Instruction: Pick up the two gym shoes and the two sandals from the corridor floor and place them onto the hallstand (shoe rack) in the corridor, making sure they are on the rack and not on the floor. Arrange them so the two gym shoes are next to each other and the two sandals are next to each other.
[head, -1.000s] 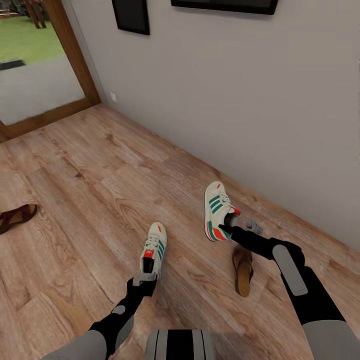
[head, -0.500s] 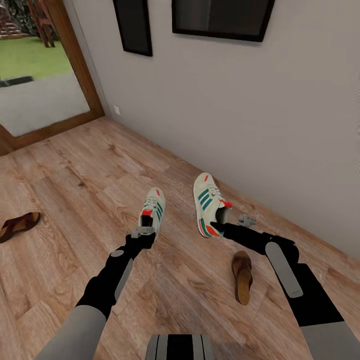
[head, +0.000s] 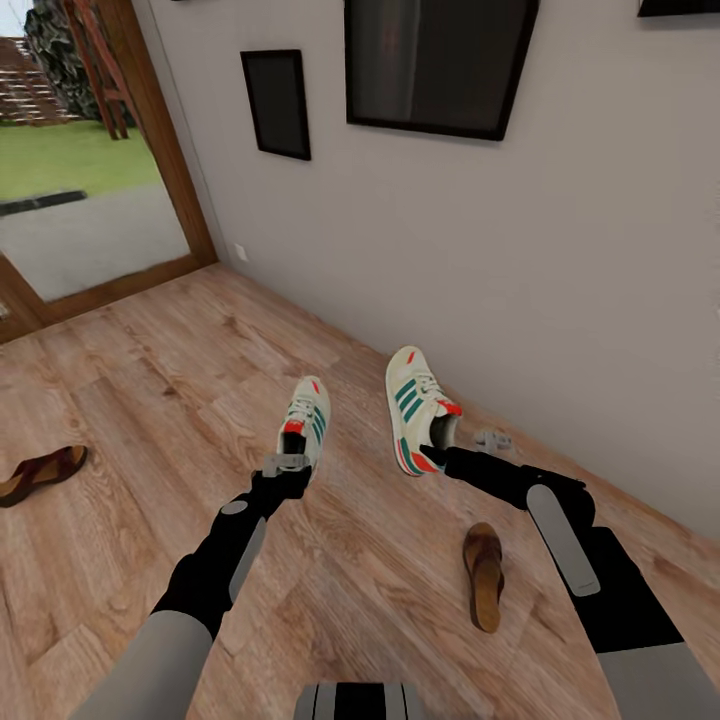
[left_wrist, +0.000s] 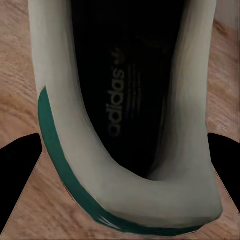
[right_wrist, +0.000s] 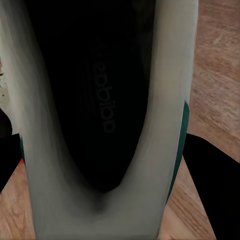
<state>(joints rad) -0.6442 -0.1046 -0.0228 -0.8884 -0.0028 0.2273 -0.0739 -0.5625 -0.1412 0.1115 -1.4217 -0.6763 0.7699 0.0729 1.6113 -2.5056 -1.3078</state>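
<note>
Two cream gym shoes with green stripes are held above the corridor floor (head: 150, 380). My left gripper (head: 290, 455) is shut on the heel of the left gym shoe (head: 306, 418); its heel collar (left_wrist: 125, 200) lies between the dark fingers (left_wrist: 20, 175). My right gripper (head: 441, 452) is shut on the heel of the right gym shoe (head: 412, 400), whose white heel wall (right_wrist: 165, 100) runs past a finger (right_wrist: 210, 185). One brown sandal (head: 484, 572) lies on the planks under my right arm. The other sandal (head: 42, 472) lies far left. The hallstand is out of view.
A grey wall (head: 560, 300) with dark framed pictures (head: 435, 65) runs along the right, close behind the right shoe. A glass door with a wooden frame (head: 175, 160) stands at the back left. Open wood flooring spreads between the two sandals.
The camera has risen and tilted up, showing more wall. Both arms kept the gym shoes off the floor; the sandals stayed put.
</note>
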